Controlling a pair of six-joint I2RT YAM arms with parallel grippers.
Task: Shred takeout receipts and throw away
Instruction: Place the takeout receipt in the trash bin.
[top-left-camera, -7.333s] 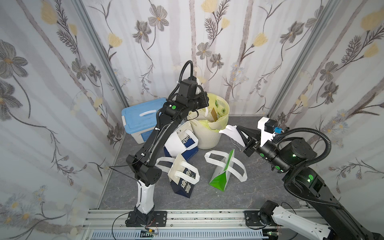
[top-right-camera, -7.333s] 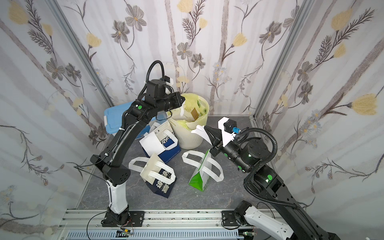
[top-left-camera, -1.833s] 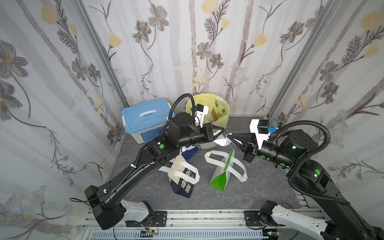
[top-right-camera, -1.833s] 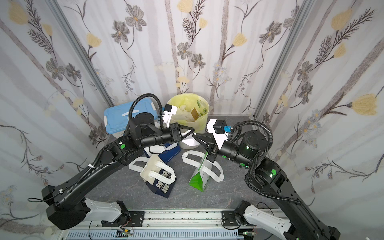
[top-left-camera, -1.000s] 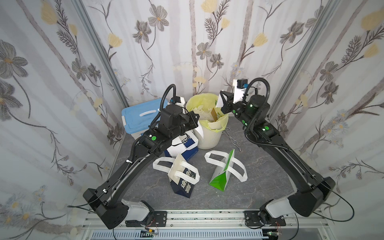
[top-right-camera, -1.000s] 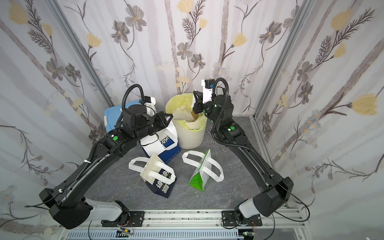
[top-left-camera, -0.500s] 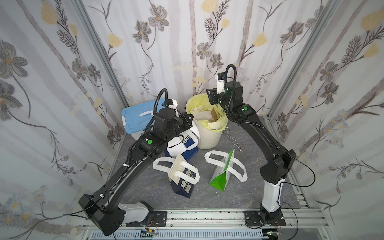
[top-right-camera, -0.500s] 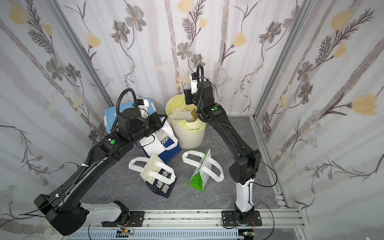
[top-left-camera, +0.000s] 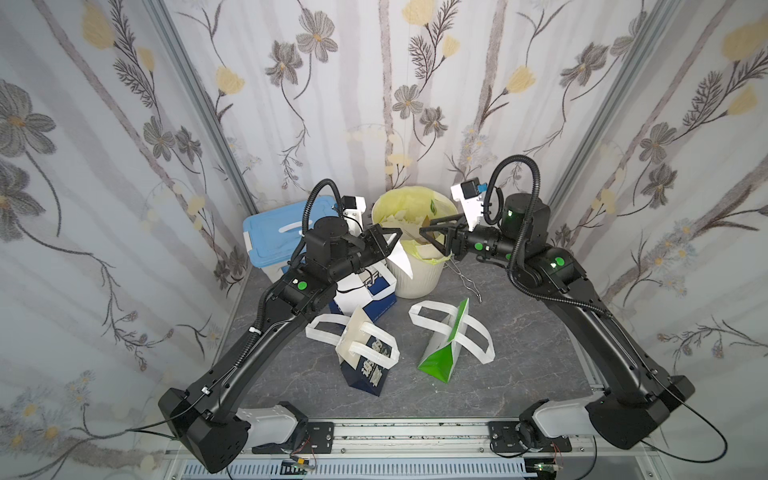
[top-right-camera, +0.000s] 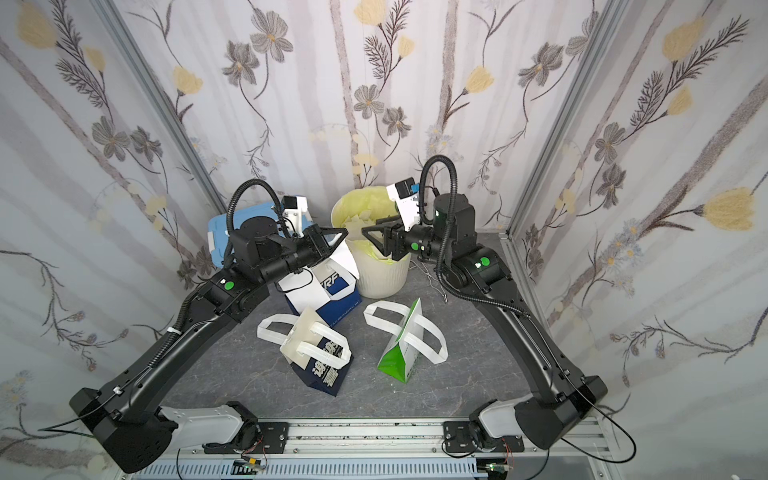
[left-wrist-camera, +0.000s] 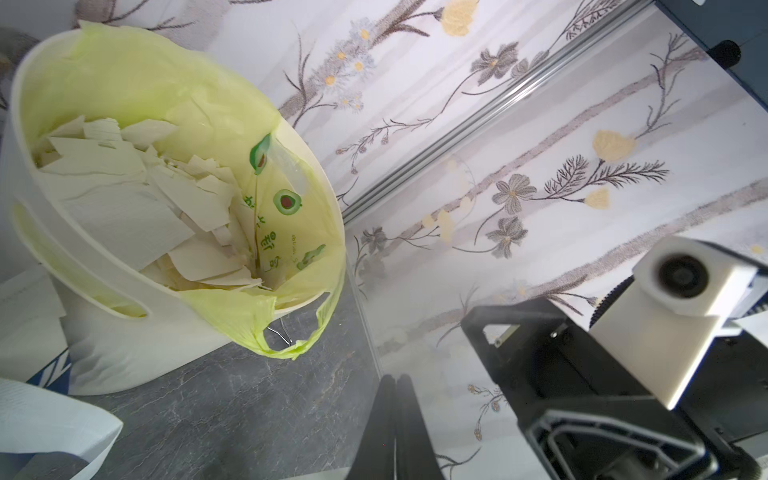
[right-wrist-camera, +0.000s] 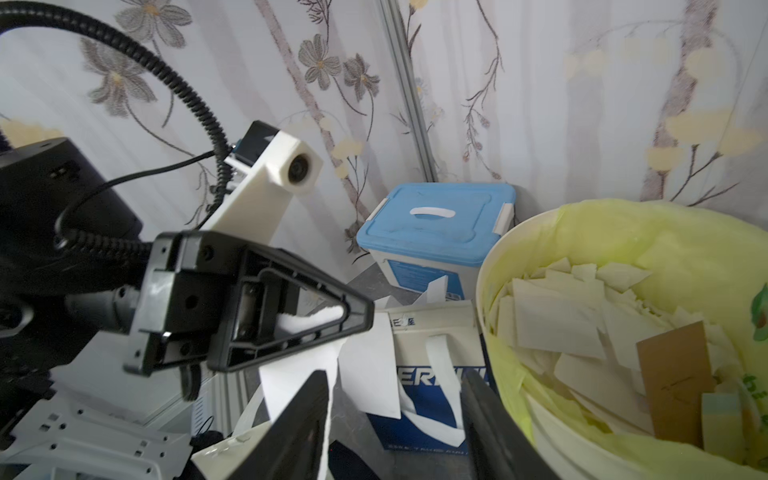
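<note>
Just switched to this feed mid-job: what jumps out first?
The left gripper, shut on a hanging white paper receipt, faces the open fingers of the right gripper beside the cream plastic bin with a yellow-green liner. The bin is heaped with torn paper pieces.

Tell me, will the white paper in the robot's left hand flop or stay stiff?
Probably floppy: the thin white paper sheet hangs limp below the left hand. Likely very light: one pinch holds it. May tear easily, like the torn scraps in the yellow-lined white bin.
</note>
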